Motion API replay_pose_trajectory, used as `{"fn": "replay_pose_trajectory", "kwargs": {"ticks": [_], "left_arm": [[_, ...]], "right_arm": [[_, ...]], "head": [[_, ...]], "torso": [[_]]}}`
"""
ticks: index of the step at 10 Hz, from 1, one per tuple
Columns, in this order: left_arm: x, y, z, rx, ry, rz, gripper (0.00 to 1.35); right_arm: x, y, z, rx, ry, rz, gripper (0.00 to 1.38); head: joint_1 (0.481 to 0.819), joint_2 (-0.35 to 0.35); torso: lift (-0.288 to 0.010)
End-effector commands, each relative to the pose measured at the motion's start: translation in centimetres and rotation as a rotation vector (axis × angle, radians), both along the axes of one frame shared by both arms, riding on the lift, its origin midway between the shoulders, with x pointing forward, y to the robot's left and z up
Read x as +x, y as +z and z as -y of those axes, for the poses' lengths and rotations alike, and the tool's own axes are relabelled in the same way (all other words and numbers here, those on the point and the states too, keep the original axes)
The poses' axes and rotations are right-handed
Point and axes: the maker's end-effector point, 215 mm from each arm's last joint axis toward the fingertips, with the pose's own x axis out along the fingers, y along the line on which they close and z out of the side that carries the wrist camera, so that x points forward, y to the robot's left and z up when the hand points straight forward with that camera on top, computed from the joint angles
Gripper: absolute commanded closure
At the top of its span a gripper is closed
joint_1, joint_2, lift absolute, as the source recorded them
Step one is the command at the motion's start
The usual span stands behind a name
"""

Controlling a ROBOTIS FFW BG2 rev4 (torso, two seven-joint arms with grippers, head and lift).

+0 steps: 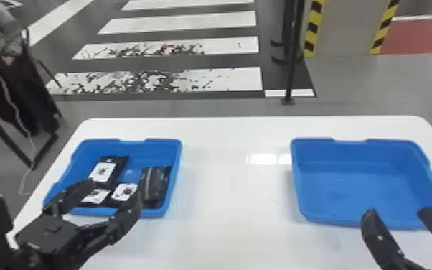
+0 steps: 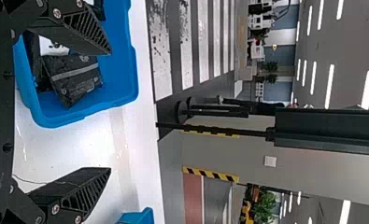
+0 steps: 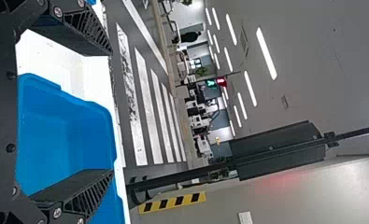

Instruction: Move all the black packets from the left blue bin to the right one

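Left gripper is hovering, fingers apart; right gripper, also spread, is hanging by six o'clock of the right bin. Inside the left blue bin, a striped black packet is lying at the nearer left gripper's two o'clock, lengthwise toward twelve.

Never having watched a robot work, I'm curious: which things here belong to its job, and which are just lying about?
For the job:
black packets
left blue bin
right blue bin
left hand
right hand

Just about:
black post
striped pillar
white floor stripes
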Motion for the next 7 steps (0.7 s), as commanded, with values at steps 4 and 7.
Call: {"fn": "replay_pose_trajectory", "kwargs": {"ticks": [4, 7], "left_arm": [[0.02, 0.21, -0.03, 0.008, -0.001, 0.009, 0.16], [0.01, 0.18, -0.1, 0.011, 0.001, 0.009, 0.16]], "right_arm": [[0.03, 0.15, 0.01, 0.003, 0.0, 0.003, 0.13], [0.01, 0.02, 0.01, 0.003, 0.0, 0.0, 0.13]], "head": [[0.695, 0.132], [0.695, 0.131]], "torso": [[-0.154], [-0.154]]}}
